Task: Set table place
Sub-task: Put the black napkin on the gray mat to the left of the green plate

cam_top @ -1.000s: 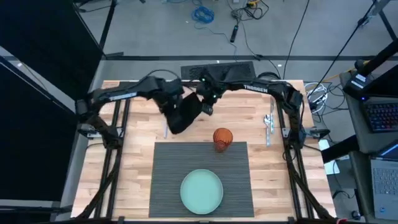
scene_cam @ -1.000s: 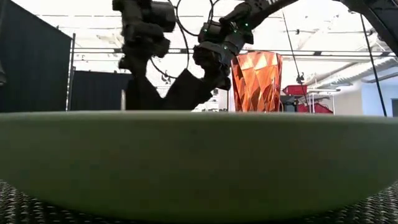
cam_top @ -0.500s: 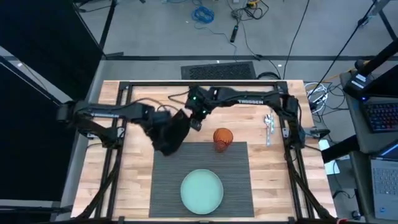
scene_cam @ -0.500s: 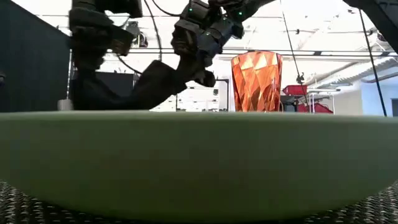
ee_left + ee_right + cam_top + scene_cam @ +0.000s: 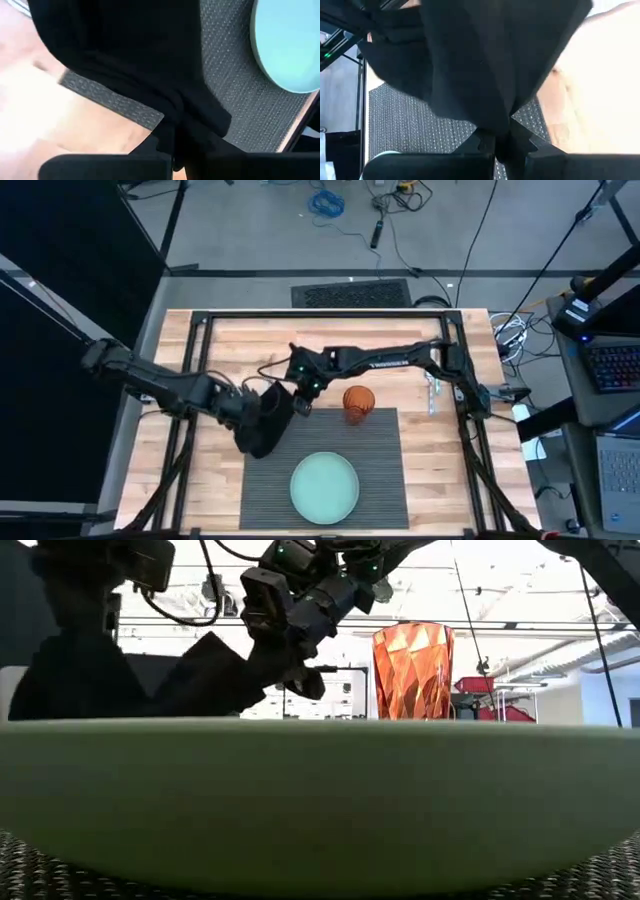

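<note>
A large ribbed dark grey placemat (image 5: 325,465) is seen in the lower centre of the high view, lying flat on the wooden tabletop (image 5: 440,450). A pale green plate (image 5: 324,486) rests on the placemat's lower middle, and an orange faceted glass (image 5: 358,402) stands at the placemat's upper edge, right of centre. A black cloth napkin (image 5: 265,418) is held between both arms, just left of centre in the high view, over the placemat's upper left corner. The left gripper (image 5: 252,402) is clamped on the napkin's left side, and the right gripper (image 5: 300,388) is clamped on its upper right corner, just left of the glass. In the left wrist view the napkin (image 5: 150,65) is seen pinched between that arm's narrow fingers, above the placemat's corner. In the low view the napkin (image 5: 200,680) hangs in the upper left, behind the plate's rim (image 5: 320,800). Cutlery (image 5: 432,385) lies at the right of the tabletop.
</note>
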### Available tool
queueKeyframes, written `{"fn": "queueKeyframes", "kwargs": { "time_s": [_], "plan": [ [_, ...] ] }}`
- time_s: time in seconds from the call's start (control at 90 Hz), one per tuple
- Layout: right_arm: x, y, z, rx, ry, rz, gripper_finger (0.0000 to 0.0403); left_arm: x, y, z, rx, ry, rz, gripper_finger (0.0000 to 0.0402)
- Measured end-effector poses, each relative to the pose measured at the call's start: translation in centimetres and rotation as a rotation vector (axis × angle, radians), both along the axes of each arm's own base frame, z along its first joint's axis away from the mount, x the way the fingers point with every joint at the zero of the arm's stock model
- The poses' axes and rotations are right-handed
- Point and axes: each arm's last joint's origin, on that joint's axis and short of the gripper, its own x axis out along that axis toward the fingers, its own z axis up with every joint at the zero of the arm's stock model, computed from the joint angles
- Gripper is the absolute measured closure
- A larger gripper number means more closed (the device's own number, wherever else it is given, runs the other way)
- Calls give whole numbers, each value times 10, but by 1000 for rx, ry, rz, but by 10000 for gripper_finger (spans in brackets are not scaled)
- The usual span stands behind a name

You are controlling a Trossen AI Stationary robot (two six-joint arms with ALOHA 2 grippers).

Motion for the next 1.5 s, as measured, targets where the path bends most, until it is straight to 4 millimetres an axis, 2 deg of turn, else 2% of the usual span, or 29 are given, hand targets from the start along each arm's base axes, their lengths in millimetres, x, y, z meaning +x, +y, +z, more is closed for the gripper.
{"fn": "queueKeyframes", "kwargs": {
  "time_s": [0.2,0.411,0.578,0.767,1.0,1.133,1.322,1.5],
  "plan": [
    [1,16,0,16,3,36,403,1,-30,-2,-62,-47,47,401],
    [1,29,0,23,6,73,403,9,-53,-11,-102,-83,78,401],
    [-1,33,-2,20,30,87,403,16,-66,-18,-134,-101,92,401],
    [-4,43,-4,15,60,116,403,13,-79,-21,-164,-98,98,401],
    [-1,44,-2,10,32,114,398,10,-83,-21,-157,-109,105,401],
    [0,43,-1,17,17,102,357,11,-83,-21,-155,-114,108,401],
    [-1,41,-2,-13,23,95,264,10,-84,-21,-155,-113,101,401],
    [-1,14,-2,-30,30,23,189,6,-88,-21,-169,-106,115,401]
  ]
}}
